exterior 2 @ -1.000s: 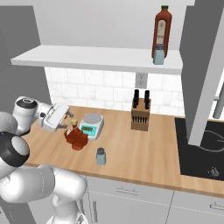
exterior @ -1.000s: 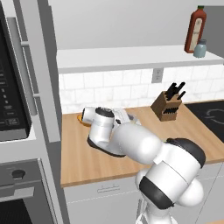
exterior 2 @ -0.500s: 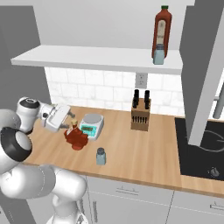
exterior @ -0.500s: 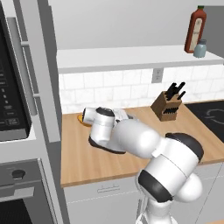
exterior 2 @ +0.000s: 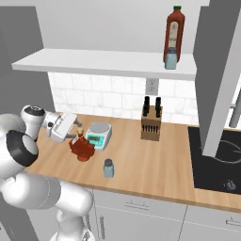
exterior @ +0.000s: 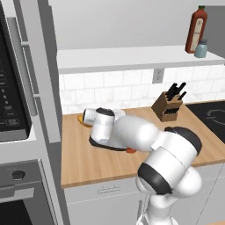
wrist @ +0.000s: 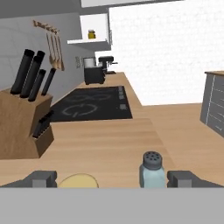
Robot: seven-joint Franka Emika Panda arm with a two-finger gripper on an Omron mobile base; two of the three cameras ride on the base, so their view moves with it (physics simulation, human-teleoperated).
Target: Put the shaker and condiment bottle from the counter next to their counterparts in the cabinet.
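The dark red ribbed condiment bottle (exterior 2: 83, 148) stands on the wooden counter (exterior 2: 141, 164), left of a scale. My gripper (exterior 2: 76, 135) is open at its tan stopper (wrist: 78, 180), which sits low between the two wide-apart fingertips (wrist: 42, 178), nearer the left one. The small blue-grey shaker (exterior 2: 108, 168) stands apart near the counter's front edge; the hand view has the shaker (wrist: 152, 170) just inside the right fingertip. On the white cabinet shelf (exterior 2: 94, 62) stand the tall red-brown bottle (exterior 2: 173, 34) and a second small shaker (exterior 2: 171, 59).
A grey scale (exterior 2: 98, 133) sits just to the right of the condiment bottle. A wooden knife block (exterior 2: 150, 124) stands by the tiled wall, with the black cooktop (exterior 2: 219, 157) to its right. A tall oven column (exterior: 22, 114) bounds the counter's left end.
The hand has edged right along the counter and closer to the condiment bottle's top. The bottle, the shaker and the shelf items have stayed in place.
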